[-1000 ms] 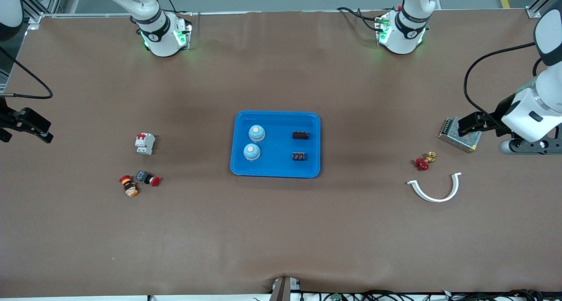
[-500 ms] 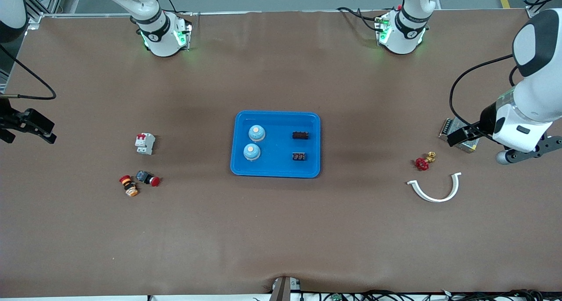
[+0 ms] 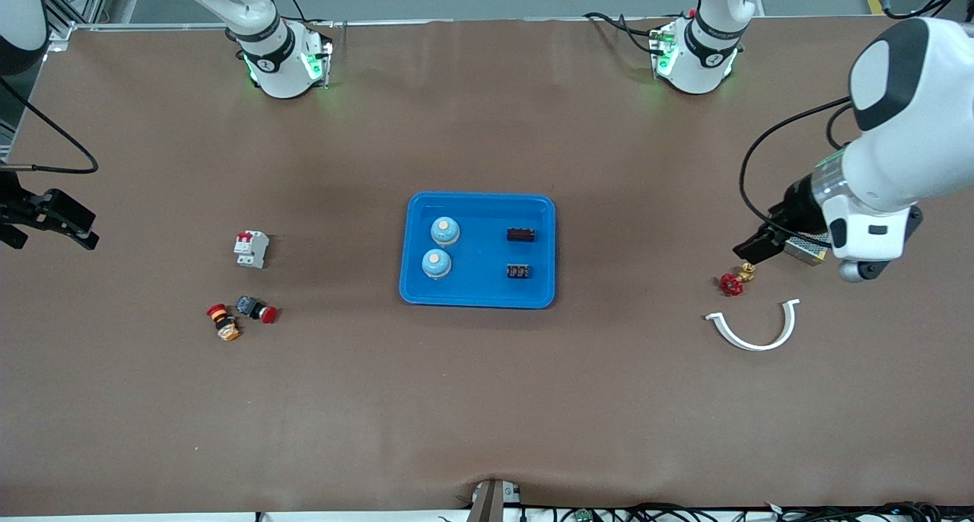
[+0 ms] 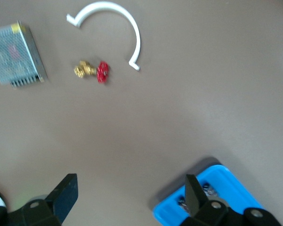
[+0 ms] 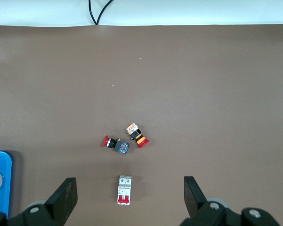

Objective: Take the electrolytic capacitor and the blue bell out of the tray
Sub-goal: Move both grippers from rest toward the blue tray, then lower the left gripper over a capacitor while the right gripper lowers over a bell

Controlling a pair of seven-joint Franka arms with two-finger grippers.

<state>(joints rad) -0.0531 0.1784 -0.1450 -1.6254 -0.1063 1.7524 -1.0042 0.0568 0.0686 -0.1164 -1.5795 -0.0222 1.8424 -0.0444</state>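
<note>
Two bells and two capacitors are sitting in the blue tray at frame centre. Both claws are hanging apart, empty: left claw at the right (over the valve), right claw at the left edge.

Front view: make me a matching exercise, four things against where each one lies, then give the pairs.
Things:
1. bells
2. red valve
3. breaker
4. white arc

Places:
A. toward the right arm's end, on the bare table
B. in the blue tray
C. nearer the front camera than the red valve
D. under the left tool

Pairs: 1-B, 2-D, 3-A, 4-C
</note>
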